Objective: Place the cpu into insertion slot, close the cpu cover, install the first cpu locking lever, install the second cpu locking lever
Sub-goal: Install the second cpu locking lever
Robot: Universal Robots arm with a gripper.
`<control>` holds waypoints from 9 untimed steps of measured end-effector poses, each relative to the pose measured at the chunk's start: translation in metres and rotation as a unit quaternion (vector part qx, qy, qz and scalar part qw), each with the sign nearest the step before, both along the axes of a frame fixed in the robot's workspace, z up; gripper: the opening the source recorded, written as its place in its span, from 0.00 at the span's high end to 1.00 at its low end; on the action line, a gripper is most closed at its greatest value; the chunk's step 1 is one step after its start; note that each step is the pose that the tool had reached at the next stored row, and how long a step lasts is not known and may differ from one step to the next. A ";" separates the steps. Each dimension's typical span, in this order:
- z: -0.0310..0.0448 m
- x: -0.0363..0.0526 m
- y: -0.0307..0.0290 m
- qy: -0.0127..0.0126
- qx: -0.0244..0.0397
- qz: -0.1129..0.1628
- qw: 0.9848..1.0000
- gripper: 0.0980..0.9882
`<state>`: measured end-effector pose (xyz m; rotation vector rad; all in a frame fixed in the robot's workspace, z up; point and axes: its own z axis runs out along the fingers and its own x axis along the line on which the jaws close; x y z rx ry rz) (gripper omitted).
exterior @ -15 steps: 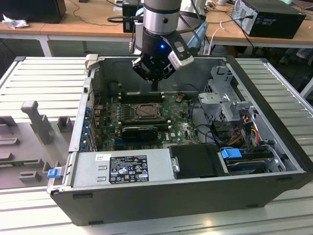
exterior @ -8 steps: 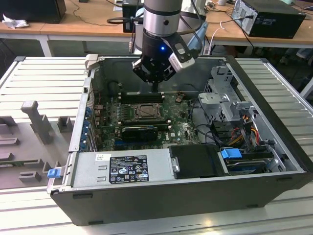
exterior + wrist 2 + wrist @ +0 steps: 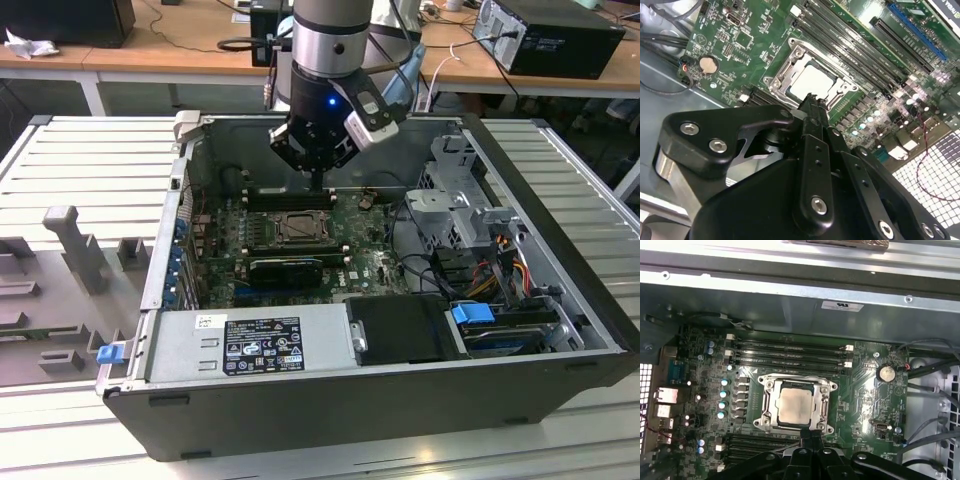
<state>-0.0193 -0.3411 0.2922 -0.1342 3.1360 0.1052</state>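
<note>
The cpu [image 3: 794,406] sits in the slot [image 3: 767,390] on the motherboard [image 3: 865,395], with the cover [image 3: 826,407] closed around it. The gripper [image 3: 811,432], fingers pressed together and empty, hovers just beside the cover's edge.

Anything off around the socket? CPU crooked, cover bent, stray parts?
Nothing stands out. The cpu sits flat and square in the insertion slot, and the cpu cover is down around it, framing it evenly. The gripper is at the socket's edge. No loose parts on the motherboard.

Open black computer case [image 3: 330,400], blue drive latch [image 3: 472,313], coin battery [image 3: 885,372], grey slatted table [image 3: 90,170].
</note>
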 end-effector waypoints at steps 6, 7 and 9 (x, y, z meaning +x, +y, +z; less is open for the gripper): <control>-0.0003 0.0000 -0.0037 0.001 0.000 0.000 1.000 0.99; -0.0005 -0.0001 -0.0051 0.001 0.000 0.000 1.000 0.99; -0.0008 -0.0002 -0.0078 0.001 0.000 0.000 1.000 0.99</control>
